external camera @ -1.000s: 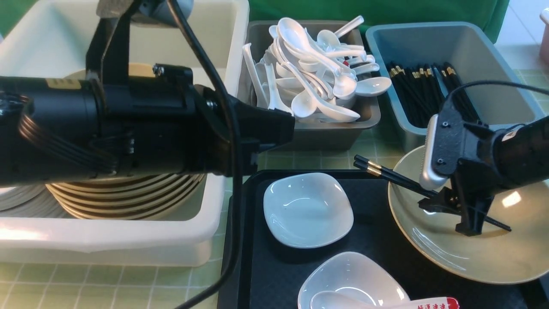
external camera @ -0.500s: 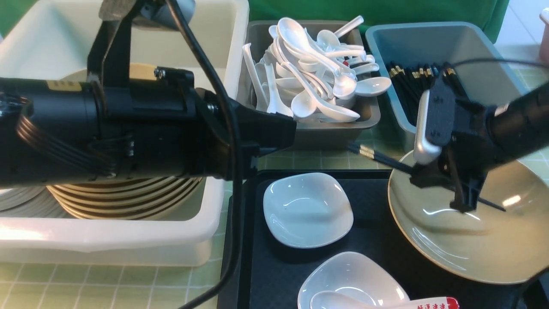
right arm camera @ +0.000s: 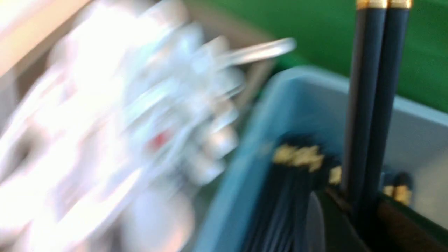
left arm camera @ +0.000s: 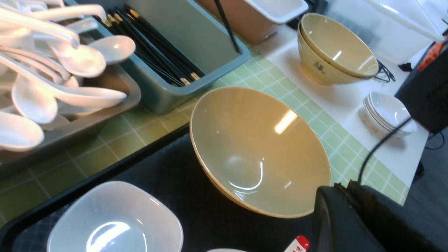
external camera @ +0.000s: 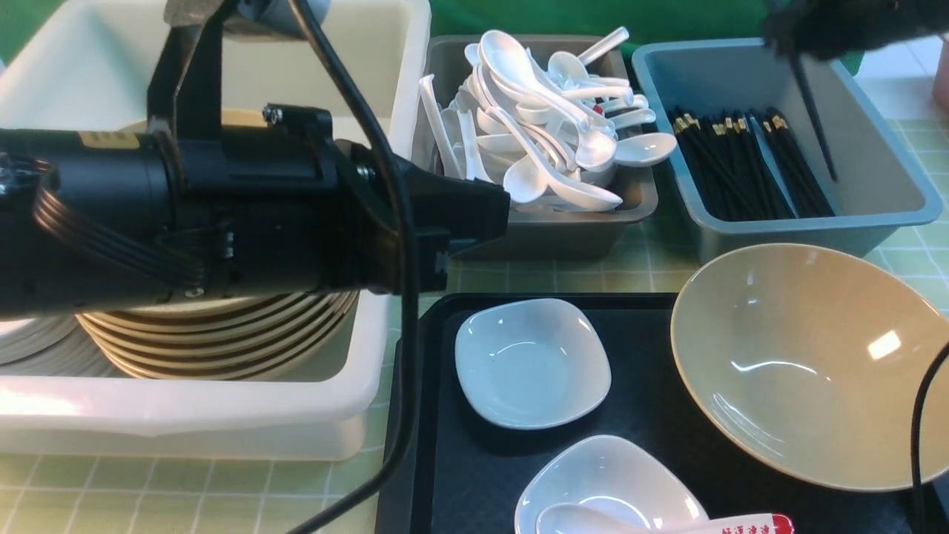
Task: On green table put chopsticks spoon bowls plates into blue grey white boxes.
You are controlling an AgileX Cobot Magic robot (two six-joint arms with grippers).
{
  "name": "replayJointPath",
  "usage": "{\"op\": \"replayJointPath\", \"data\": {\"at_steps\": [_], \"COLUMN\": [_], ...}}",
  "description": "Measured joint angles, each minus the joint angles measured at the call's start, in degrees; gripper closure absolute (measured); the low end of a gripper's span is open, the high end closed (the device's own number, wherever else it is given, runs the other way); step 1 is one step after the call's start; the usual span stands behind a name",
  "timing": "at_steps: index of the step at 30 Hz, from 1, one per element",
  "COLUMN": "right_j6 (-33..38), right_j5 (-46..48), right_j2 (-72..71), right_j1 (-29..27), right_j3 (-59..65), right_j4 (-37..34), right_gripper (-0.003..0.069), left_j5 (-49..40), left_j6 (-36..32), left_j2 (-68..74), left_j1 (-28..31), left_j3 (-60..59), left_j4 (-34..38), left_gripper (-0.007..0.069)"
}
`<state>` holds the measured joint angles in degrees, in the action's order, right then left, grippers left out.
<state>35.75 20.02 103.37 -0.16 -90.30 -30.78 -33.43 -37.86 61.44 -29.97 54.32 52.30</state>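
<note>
Above the blue box [external camera: 890,215], the right end effector [right arm camera: 360,206] clamps a pair of black chopsticks [right arm camera: 371,91], whose thin ends point down over the box's inside. More black chopsticks lie bunched in that box (their gold bands at both ends of the bunch). Beside it, the dark grey box [external camera: 549,239] is heaped with white spoons [external camera: 545,167]. The left end effector [left arm camera: 350,217] has its fingers together, near the black tray [external camera: 474,475]. On the tray sit a tan bowl [external camera: 801,386] and two white dishes [external camera: 532,363], the nearer one with the red-tipped spoon [external camera: 741,523] resting in it. Tan plates and other dishware stand stacked inside the milky white box [external camera: 185,404], on the green desk [external camera: 185,493].
</note>
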Motion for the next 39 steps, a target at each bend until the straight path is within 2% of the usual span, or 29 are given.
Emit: {"op": "replayJointPath", "data": {"at_steps": [3, 13, 18, 21, 24, 28, 32, 35, 37, 39], "right_j6": [-4.4, -2.0, -1.0, 2.6, 7.2, 11.4, 20.3, 24.3, 26.4, 25.5], "right_j5": [-7.2, -10.3, -10.0, -7.2, -1.2, 7.9, 24.8, 33.7, 41.4, 46.0], "right_j2": [6.2, 17.6, 17.8, 16.2, 12.1, 5.1, -6.3, -10.9, -13.5, -13.9], "right_j1": [-0.4, -0.4, -0.4, -0.4, -0.8, -1.6, -0.4, 2.5, 8.2, 13.1], "right_j3": [-2.2, -4.7, -4.8, -5.0, -5.0, -5.0, -5.1, -5.1, -5.1, -4.4], "right_j4": [-0.6, -0.9, -0.8, -0.7, -0.4, -0.2, 0.1, 0.5, 1.0, 2.5], "right_gripper": [0.0531, 0.0522, 0.045, 0.0368, 0.0328, 0.032, 0.0318, 0.0318, 0.0318, 0.0318], "left_j5": [0.0, -0.4, -1.0, -1.5, -2.6, -4.3, -6.5, -7.6, -9.4, -10.6], "left_j6": [0.0, 0.0, 0.1, 0.1, 0.1, 0.1, 0.1, 0.0, 0.0, 0.3], "left_j2": [0.0, 0.0, 0.0, 0.0, 0.0, -0.1, -1.6, -3.3, -6.1, -8.5], "left_j1": [0.0, 0.0, 0.0, 0.0, 0.0, 0.0, 0.0, 0.0, 0.0, 0.0], "left_j3": [0.0, 0.0, 0.0, 0.0, 0.0, 0.0, 0.0, 0.2, 0.7, 0.8], "left_j4": [0.1, 0.4, 0.4, 0.4, 0.2, -0.9, -6.0, -10.3, -15.8, -18.4], "left_gripper": [0.0626, 0.0626, 0.0626, 0.0626, 0.0626, 0.0626, 0.0626, 0.0626, 0.0626, 0.0626]}}
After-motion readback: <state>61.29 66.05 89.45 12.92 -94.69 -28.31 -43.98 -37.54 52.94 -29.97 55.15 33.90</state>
